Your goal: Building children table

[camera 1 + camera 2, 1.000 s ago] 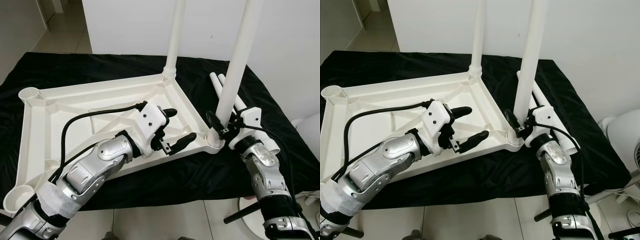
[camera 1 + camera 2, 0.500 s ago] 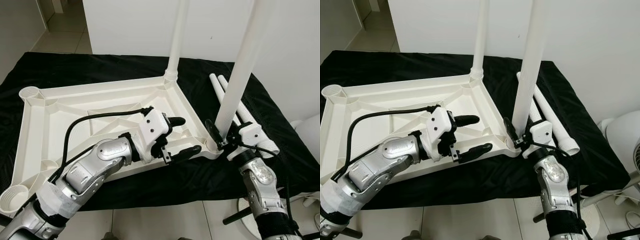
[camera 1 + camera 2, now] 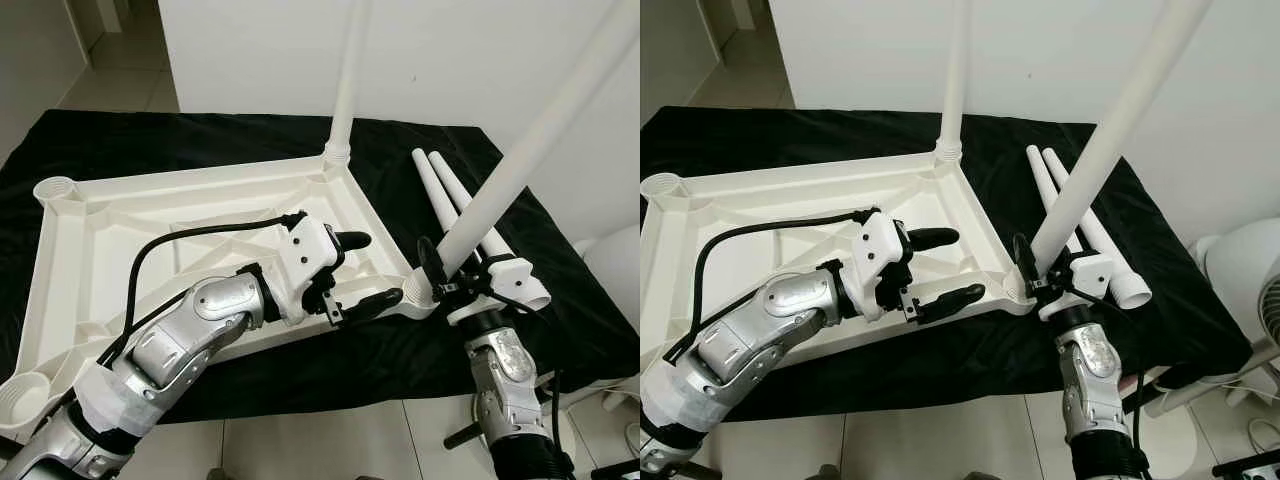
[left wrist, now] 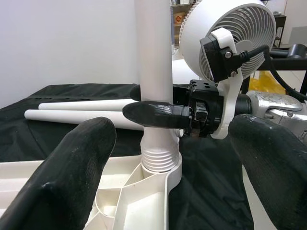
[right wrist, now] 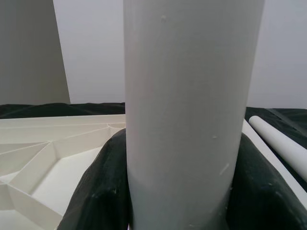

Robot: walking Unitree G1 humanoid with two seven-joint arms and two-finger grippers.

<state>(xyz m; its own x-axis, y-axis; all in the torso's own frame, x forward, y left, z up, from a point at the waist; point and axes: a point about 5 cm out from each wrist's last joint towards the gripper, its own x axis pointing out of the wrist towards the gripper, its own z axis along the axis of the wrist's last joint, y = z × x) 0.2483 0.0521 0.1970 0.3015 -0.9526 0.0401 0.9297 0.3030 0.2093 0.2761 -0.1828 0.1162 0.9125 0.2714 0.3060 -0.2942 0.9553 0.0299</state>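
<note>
A white plastic tabletop lies upside down on a black cloth. One white leg stands upright in the far corner socket. The right gripper is clamped around the base of a second leg, which leans to the right at the near right corner socket. The left gripper hovers over the tabletop's near right edge, fingers spread apart and holding nothing. Two more legs lie on the cloth just beside the tabletop.
</note>
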